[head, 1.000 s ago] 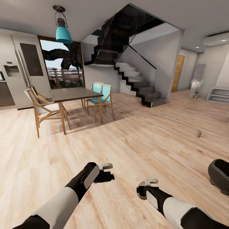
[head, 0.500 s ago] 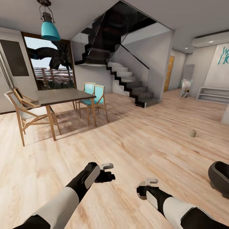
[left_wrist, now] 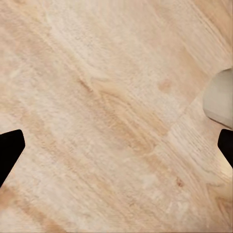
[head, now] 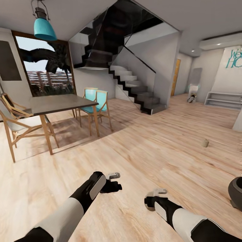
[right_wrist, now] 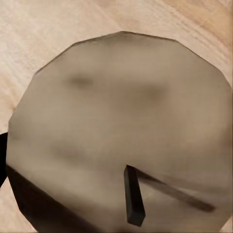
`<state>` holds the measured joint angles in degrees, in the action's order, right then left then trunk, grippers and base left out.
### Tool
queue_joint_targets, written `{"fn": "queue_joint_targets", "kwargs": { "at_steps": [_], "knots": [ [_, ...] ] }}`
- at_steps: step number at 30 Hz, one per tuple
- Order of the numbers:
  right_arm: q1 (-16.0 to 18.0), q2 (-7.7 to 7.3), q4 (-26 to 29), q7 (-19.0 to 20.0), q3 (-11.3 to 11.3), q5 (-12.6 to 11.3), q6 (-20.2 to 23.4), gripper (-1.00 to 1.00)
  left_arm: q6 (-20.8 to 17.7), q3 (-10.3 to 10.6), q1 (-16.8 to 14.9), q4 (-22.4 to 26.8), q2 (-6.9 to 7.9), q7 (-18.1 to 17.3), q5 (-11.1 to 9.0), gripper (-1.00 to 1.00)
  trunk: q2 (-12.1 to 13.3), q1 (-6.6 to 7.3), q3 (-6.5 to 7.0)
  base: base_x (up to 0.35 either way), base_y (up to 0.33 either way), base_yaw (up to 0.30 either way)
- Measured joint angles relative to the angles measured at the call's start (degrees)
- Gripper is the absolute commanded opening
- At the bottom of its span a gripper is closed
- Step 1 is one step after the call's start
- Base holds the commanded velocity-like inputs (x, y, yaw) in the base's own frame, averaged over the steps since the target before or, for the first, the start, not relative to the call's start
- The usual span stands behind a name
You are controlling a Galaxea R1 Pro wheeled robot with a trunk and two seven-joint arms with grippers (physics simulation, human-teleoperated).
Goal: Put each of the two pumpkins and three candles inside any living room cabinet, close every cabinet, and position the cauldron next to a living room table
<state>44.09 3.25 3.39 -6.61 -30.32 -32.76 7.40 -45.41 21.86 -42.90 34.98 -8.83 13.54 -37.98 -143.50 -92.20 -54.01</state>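
Note:
A cream-beige candle (right_wrist: pixel 116 116) with a dark wick (right_wrist: pixel 134 199) sits very close in the right wrist view, and my right gripper (head: pixel 155 199) is shut on it, low over the wooden floor. My left gripper (head: pixel 112 181) hangs open; its dark fingertips (left_wrist: pixel 9 150) stand wide apart with bare floor between them. A second candle (head: pixel 205 143) stands on the floor ahead to the right. The black round cauldron (head: pixel 236 191) sits on the floor at the right edge, partly cut off. Pumpkins, cabinet and coffee table are out of view.
A dark dining table (head: pixel 57 103) with wooden chairs (head: pixel 95 107) stands at the left. A black-and-white staircase (head: pixel 141 95) rises at the back. A low white shelf unit (head: pixel 223 99) lines the far right wall. Open wooden floor (head: pixel 144 148) lies ahead.
The whole view has swung to the right, so the table and stairs slid left in the picture. Both arms keep their pose, and the right gripper still holds the candle.

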Motion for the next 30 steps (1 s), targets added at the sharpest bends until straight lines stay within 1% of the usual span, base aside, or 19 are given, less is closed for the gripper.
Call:
{"fn": "queue_joint_targets", "kwargs": {
  "at_steps": [30],
  "knots": [
    [0.00,0.00,0.00,0.00,0.00,0.00,0.01,-1.00,0.00,0.00,0.00,-0.01,-0.18,0.00,0.00,1.00,0.00,0.00,0.00,0.308,0.112,-0.268]
  ]
}}
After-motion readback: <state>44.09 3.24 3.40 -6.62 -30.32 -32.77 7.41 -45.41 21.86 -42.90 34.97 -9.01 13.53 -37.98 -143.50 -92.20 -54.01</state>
